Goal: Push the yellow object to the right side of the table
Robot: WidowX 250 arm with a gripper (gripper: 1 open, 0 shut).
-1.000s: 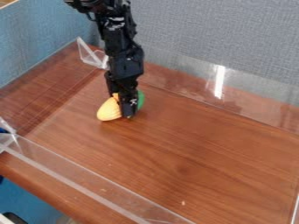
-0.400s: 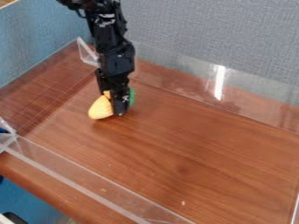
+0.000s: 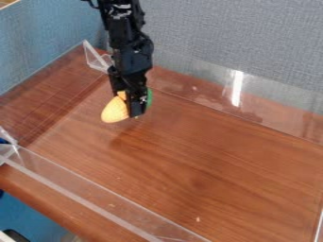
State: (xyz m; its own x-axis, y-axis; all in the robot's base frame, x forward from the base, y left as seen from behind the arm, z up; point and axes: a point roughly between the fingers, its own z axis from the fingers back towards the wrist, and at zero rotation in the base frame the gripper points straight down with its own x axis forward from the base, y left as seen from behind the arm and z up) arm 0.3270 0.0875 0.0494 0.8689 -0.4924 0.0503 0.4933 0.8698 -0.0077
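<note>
The yellow object (image 3: 115, 111) is what you should look at first: it sits in the left half of the table (image 3: 214, 165), toward the back, at the tip of the black arm (image 3: 127, 43). Its orange-yellow body sticks out to the left of the gripper (image 3: 130, 102), and a small green part shows at the right side of the fingers. A dark shadow lies on the wood a little below it, so you may read it as slightly off the surface, but you cannot be sure from this view.

The gripper points down and its fingers stand around the yellow object, wide enough to take its whole width; it seems to hold the object.

The table works like a shallow box: low clear walls (image 3: 233, 87) go around the brown wood, and inside them you see only the yellow object and the arm. At the far left edge a small blue thing (image 3: 6, 142) shows just outside the wall. No label or writing can be read anywhere.
</note>
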